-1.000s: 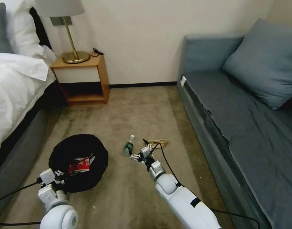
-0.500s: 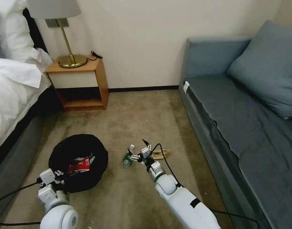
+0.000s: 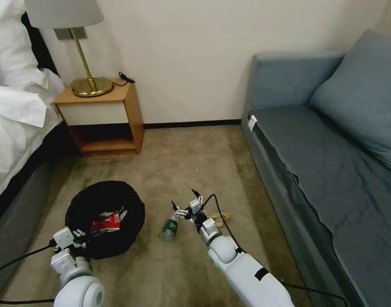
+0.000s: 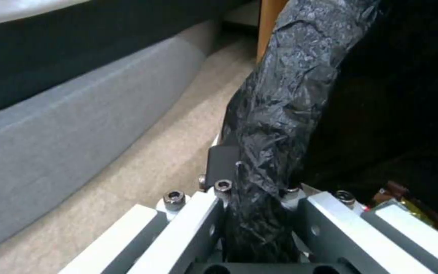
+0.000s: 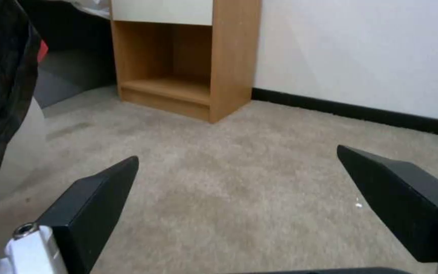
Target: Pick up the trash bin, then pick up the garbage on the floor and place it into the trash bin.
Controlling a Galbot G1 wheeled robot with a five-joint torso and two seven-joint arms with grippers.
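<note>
— While the trash bin (image 3: 105,217) sits on the carpet (image 3: 182,162) near the bed (image 3: 16,128), what holds it?
— The left gripper (image 4: 259,213), clamped on its black-lined rim; a red-and-white wrapper (image 3: 105,221) lies inside.
— And the bottle (image 3: 170,227)?
— On the carpet just beside the right gripper (image 3: 183,202), whose fingers spread wide and hold nothing.

A bin (image 3: 105,204) sits on the carpet (image 3: 187,162) at near left, a wrapper (image 3: 106,221) inside it. A bottle (image 3: 170,228) lies to its right, a nightstand (image 3: 102,115) stands far left, and a sofa (image 3: 332,170) lines the right.
</note>
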